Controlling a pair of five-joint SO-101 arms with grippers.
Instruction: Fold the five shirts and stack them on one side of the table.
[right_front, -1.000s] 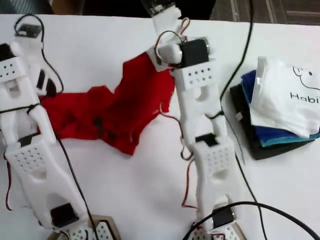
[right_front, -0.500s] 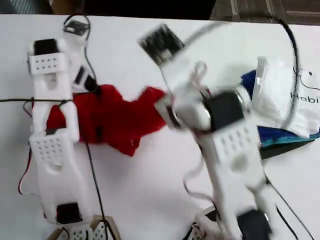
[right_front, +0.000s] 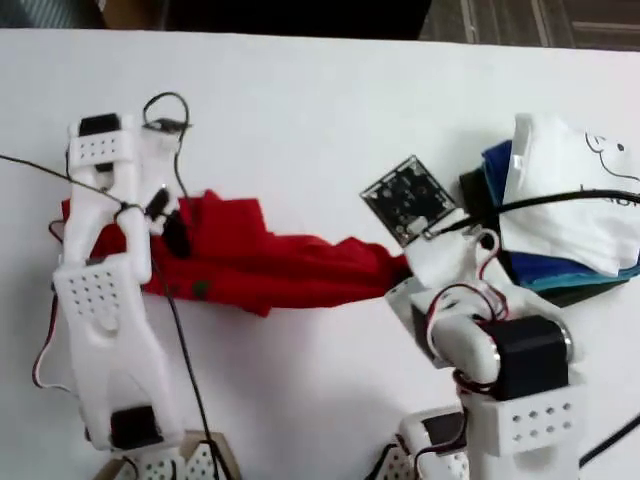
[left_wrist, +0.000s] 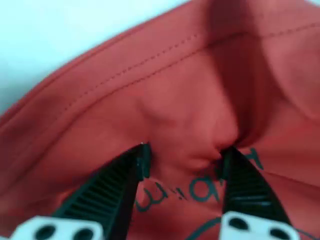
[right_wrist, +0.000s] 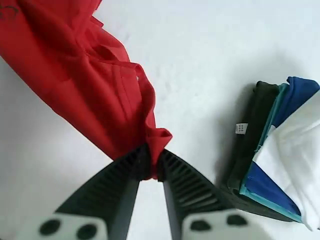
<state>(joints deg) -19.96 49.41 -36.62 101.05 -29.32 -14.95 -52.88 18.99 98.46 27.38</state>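
Left end effector (left_wrist: 182, 157) - jaws part-way closed on a thick wad of the red shirt (left_wrist: 165, 90). Cloth bulges up between the tips, and creases run into the pinch. Dark print on the cloth sits just behind the tips, between the jaws. A stitched hem runs across the cloth just beyond the tips, with bare desk (left_wrist: 60, 35) past it.

Right end effector (right_wrist: 150, 167) - jaws pressed nearly together, pinching a bunched corner of the shirt right at the tips. From that pinch the shirt runs away ahead of it as a narrow gathered band. Off to the side of this end effector, near but not touching, is the stack (right_wrist: 270, 150) of folded shirts: black at the bottom, then teal, blue, and white on top. A small tag shows on the black one.

From the high view the shirt is strung out across the desk between the two end effectors, one end at each. It is wider and more rumpled by the left one, thin and stretched by the right one. The stack lies just beyond the right end effector, at the desk's right edge. The right arm's camera board (right_front: 410, 200) sits above the pinched corner, between the shirt and the stack.
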